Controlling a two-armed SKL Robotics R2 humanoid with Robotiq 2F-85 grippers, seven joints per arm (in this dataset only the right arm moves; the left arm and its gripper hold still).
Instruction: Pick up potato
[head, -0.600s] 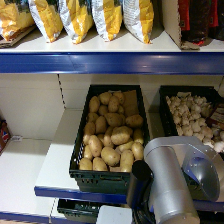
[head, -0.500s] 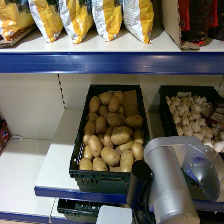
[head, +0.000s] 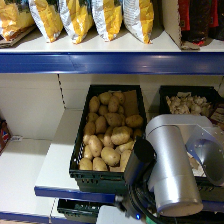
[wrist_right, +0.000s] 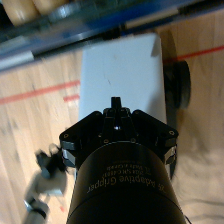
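Right gripper (wrist_right: 116, 106), finger state indeterminable, held low, well apart from the potato (head: 120, 135) in its black crate (head: 80, 159).

Your target — the large oval potato with smooth pale yellow-tan skin (head: 120, 135) — lies on its side on top of the heap, its long axis roughly crosswise, toward the right-hand middle of the pile and touching smaller tan neighbours all around.
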